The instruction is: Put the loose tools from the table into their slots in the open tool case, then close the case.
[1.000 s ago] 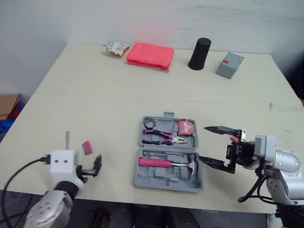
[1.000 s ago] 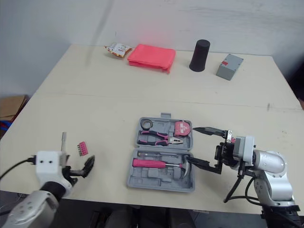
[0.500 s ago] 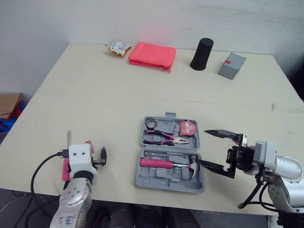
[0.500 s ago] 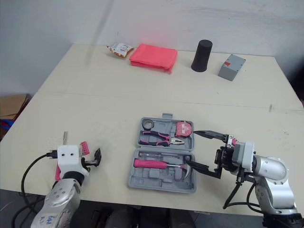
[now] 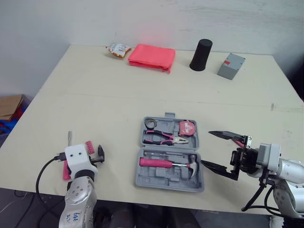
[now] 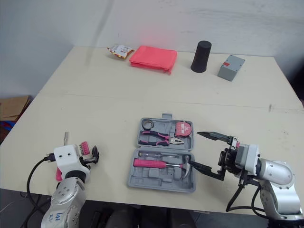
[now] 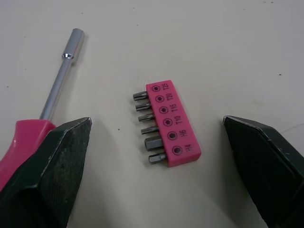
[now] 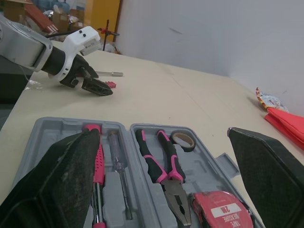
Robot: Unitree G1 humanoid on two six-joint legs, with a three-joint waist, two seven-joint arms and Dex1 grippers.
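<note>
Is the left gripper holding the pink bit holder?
No, the left gripper is open: its fingers stand on either side of the bit holder without touching it.

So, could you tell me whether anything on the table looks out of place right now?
Only the loose items: the pink bit holder and the pink-handled screwdriver lie on the table left of the open tool case, outside their slots, and another pink item lies right of the case, by the right gripper. Nothing looks spilled or damaged.

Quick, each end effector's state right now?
Left end effector: open, empty, facing the bit holder.
Right end effector: open, empty, facing the tool case.
</note>
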